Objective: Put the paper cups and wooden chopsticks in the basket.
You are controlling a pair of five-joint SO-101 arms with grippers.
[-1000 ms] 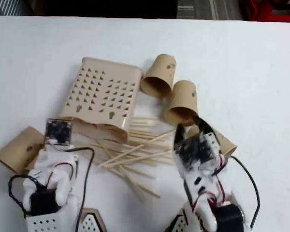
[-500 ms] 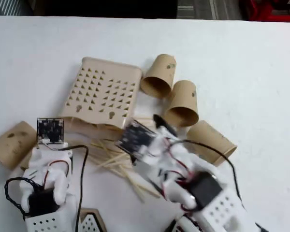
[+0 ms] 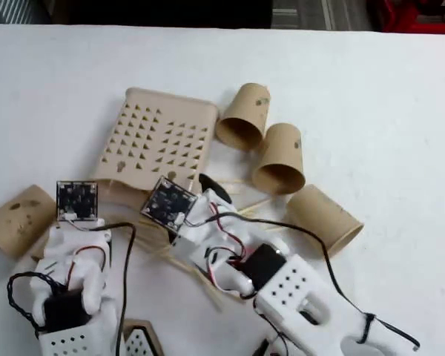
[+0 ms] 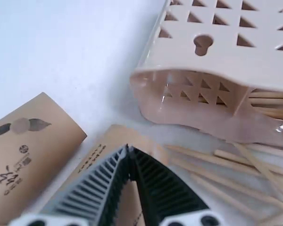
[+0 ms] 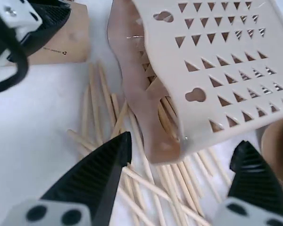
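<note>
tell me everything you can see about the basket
The basket is a beige box with rounded corners, plastic by the look. Its broad wall is pierced with rows of triangular holes and a few keyhole slots. It lies on its side on the white table, pierced wall up and open mouth toward the arms. Wooden chopsticks lie scattered at the mouth, and some reach inside. The right gripper hangs open at the mouth's rim; contact cannot be told.
</note>
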